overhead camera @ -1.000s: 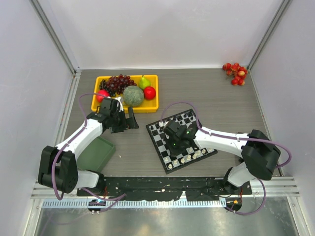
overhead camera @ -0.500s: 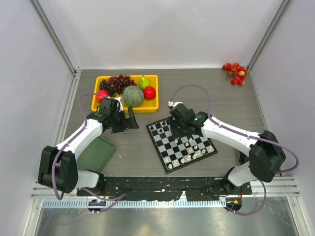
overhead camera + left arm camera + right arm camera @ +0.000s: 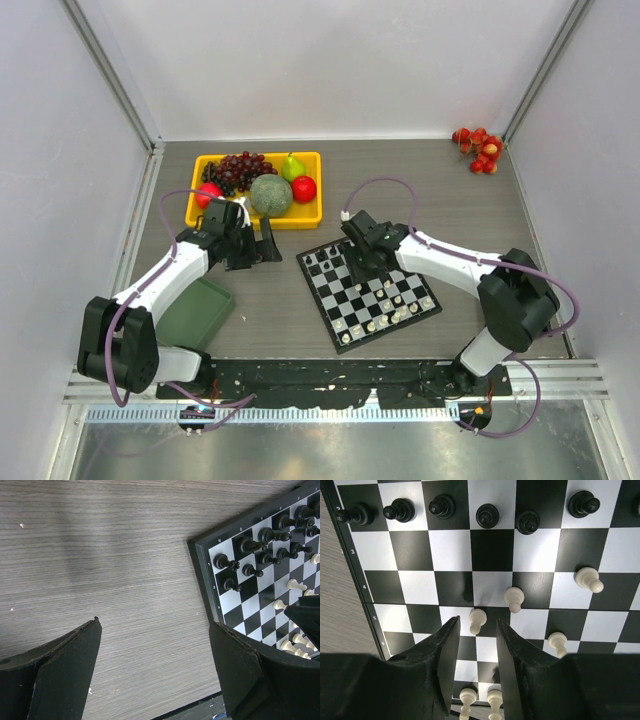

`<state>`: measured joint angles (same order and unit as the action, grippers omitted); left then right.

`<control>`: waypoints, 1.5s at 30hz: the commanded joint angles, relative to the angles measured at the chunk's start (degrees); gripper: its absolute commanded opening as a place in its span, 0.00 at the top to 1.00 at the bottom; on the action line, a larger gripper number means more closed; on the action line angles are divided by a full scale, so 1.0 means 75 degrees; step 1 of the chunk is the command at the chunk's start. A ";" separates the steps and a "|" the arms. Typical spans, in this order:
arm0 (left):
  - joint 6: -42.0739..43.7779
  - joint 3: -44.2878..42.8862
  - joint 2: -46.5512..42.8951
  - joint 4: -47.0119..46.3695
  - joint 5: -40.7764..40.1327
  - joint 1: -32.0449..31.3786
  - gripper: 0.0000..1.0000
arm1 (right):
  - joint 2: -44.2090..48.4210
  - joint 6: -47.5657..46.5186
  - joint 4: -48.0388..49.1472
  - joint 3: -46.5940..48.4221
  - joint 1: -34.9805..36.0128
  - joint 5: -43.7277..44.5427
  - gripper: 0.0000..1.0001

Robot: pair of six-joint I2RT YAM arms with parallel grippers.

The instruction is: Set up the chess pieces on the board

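1. The chessboard (image 3: 368, 291) lies skewed on the grey wood-grain table (image 3: 430, 190), near the front edge and slightly right of centre, none of its sides square to the table's edges.
2. Black chess pieces (image 3: 322, 262) crowd the board's far-left corner area, while cream-white chess pieces (image 3: 385, 318) stand along the side nearest the front edge — a few white pawns sit out in the middle squares.
3. The right gripper (image 3: 362, 243) hangs over the board's far side. In its wrist view the two fingers (image 3: 442, 665) stand a narrow gap apart, with one white pawn (image 3: 477, 620) just beyond their tips; nothing is clamped between them.
4. The left gripper (image 3: 262, 245) hovers above bare table to the left of the board, jaws spread wide and holding nothing. Its wrist view shows the board's corner and rows of black pieces at the right.
5. A yellow tray (image 3: 307, 214) near the back-left corner carries dark grapes (image 3: 238, 170), a green melon (image 3: 270, 195), a pear (image 3: 291, 166) and red fruit (image 3: 304, 188).
6. A green tray (image 3: 199, 310) lies by the left edge, partly under the left arm — a cluster of red tomatoes (image 3: 477, 147) sits in the back-right corner.
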<state>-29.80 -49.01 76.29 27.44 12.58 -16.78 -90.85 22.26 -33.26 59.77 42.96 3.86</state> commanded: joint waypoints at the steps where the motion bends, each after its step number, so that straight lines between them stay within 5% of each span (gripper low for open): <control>1: 0.0024 -0.0121 0.0035 -0.0167 -0.0013 -0.0025 0.04 | -0.0214 -0.0120 0.0250 0.0433 0.0026 -0.0045 0.60; 7: 0.0036 -0.0133 0.0047 -0.0143 -0.0037 -0.0025 0.04 | -0.0391 -0.0179 0.0227 0.0457 0.0026 -0.0233 0.73; 18: 0.0024 -0.0133 0.0082 -0.0178 -0.0001 -0.0025 0.04 | -0.0332 -0.0261 -0.0043 0.0351 0.0014 -0.0338 0.67; 31: 0.0013 -0.0145 0.0105 -0.0190 0.0022 -0.0025 0.04 | -0.0438 -0.0308 -0.0054 0.0316 0.0026 -0.0397 0.78; 36: 0.0001 -0.0156 0.0105 -0.0190 0.0022 -0.0025 0.04 | -0.0461 -0.0355 -0.0183 0.0340 0.0026 -0.0397 0.69; 45: 0.0001 -0.0180 0.0164 -0.0214 0.0081 -0.0025 0.04 | -0.0356 -0.0355 -0.0218 0.0281 0.0026 -0.0397 0.82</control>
<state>-29.78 -49.04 77.25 27.44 12.60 -16.78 -94.26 19.97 -34.79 61.25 42.96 1.10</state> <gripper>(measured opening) 0.961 0.211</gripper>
